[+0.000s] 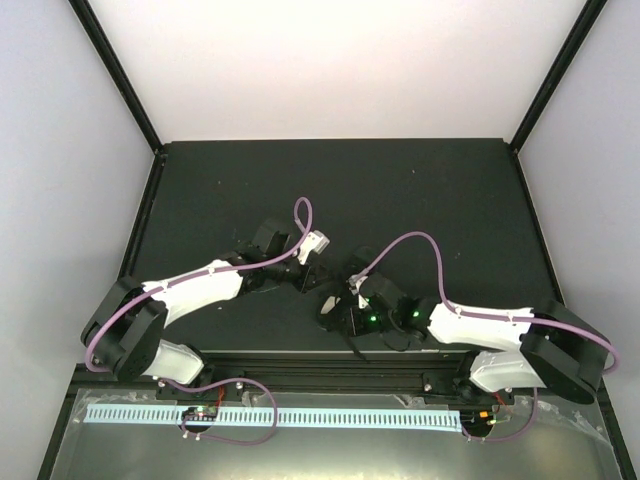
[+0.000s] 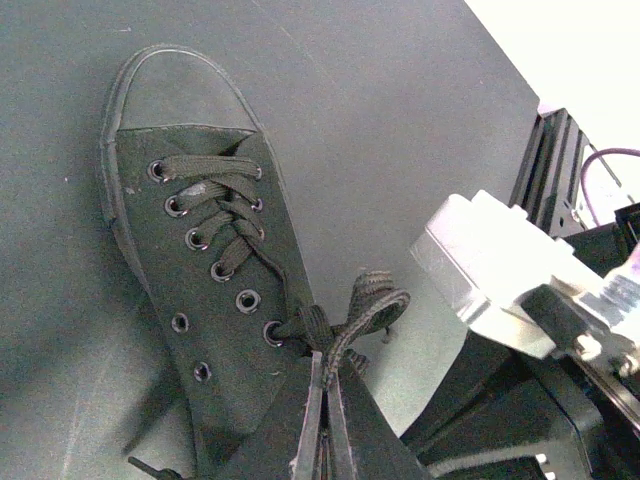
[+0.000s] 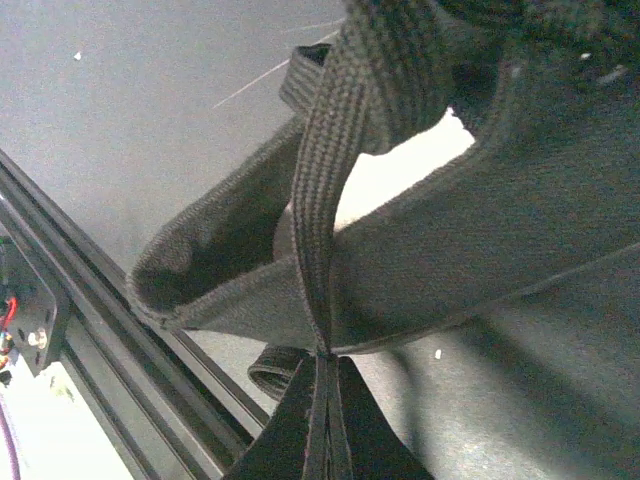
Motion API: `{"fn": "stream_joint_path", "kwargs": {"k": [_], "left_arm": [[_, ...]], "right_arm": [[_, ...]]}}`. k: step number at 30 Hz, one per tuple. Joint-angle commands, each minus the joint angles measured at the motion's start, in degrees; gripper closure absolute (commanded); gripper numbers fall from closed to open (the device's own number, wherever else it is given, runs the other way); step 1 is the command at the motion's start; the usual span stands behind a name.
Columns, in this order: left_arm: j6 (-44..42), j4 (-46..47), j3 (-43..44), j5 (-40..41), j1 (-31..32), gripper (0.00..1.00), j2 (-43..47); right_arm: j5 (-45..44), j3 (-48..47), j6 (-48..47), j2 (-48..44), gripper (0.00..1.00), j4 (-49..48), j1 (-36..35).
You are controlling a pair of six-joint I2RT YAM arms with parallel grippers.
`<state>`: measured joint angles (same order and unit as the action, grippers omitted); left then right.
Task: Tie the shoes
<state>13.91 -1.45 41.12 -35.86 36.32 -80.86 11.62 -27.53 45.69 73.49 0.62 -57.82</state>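
The black shoe (image 2: 190, 270) lies on the dark mat with its toe toward the upper left in the left wrist view. Its laces are crossed through the eyelets. My left gripper (image 2: 327, 375) is shut on a lace loop (image 2: 378, 300) beside the eyelets nearest the collar. In the right wrist view the shoe's collar (image 3: 450, 250) fills the frame. My right gripper (image 3: 326, 358) is shut on a flat lace strand (image 3: 325, 200) that runs up over the collar. From above, the two grippers (image 1: 303, 278) (image 1: 345, 315) meet mid-table, and the shoe is barely distinguishable from the mat.
A black mat (image 1: 330, 190) covers the table. A black metal rail (image 1: 330, 375) runs along the near edge, close under the right gripper. A white perforated strip (image 1: 280, 415) lies in front of it. The right arm's silver wrist block (image 2: 490, 265) sits close beside the left gripper.
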Motion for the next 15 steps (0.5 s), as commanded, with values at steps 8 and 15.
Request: {"fn": "stream_joint_path", "kwargs": {"k": [8, 15], "left_arm": [[-3.3, -0.1, 0.2, -3.7, -0.3, 0.98, 2.8], [-2.5, 0.5, -0.2, -3.7, -0.4, 0.98, 2.6]], "right_arm": [[0.7, 4.0, 0.5, -5.4, 0.98, -3.6, 2.6], [2.8, 5.6, -0.1, -3.9, 0.75, -8.7, 2.5]]}}
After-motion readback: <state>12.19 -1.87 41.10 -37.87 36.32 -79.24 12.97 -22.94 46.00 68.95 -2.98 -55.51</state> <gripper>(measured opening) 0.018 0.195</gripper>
